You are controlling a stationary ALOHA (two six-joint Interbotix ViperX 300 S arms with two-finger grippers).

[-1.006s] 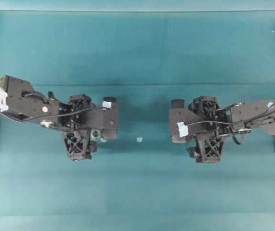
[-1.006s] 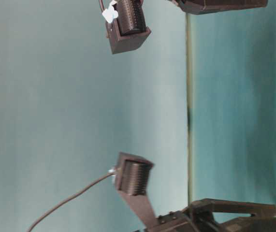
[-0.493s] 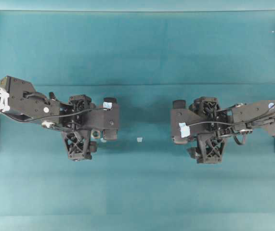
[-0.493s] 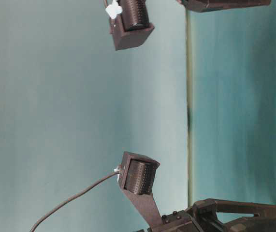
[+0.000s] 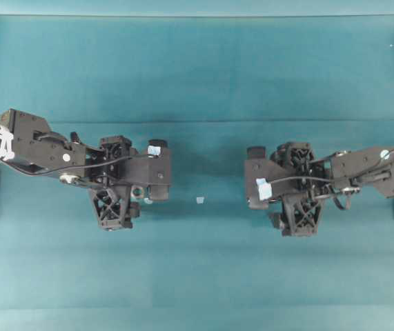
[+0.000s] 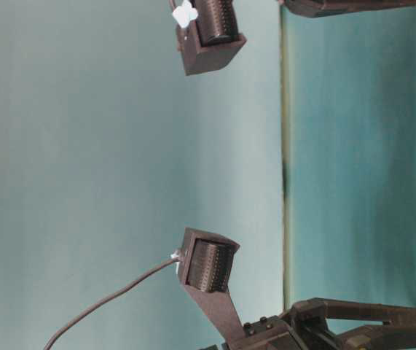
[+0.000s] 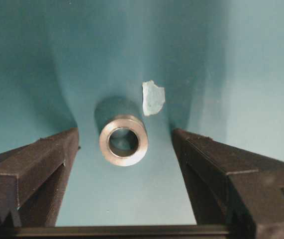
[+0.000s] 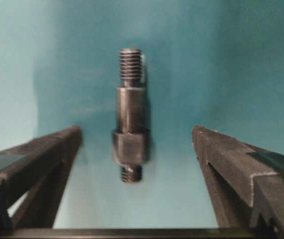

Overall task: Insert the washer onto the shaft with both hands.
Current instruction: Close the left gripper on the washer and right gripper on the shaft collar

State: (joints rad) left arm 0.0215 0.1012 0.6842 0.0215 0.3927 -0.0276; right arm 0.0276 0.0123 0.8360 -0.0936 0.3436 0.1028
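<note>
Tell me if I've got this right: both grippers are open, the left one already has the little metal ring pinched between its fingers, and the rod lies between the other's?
Not quite. In the left wrist view the washer sits on the cloth between the open left gripper fingers, untouched. The shaft does lie between the open right gripper fingers.

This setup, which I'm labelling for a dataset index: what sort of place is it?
Probably a lab robot workbench: a teal mat covers the table, the left gripper and right gripper hang open over it, and only small parts lie there, a washer and a threaded shaft.
</note>
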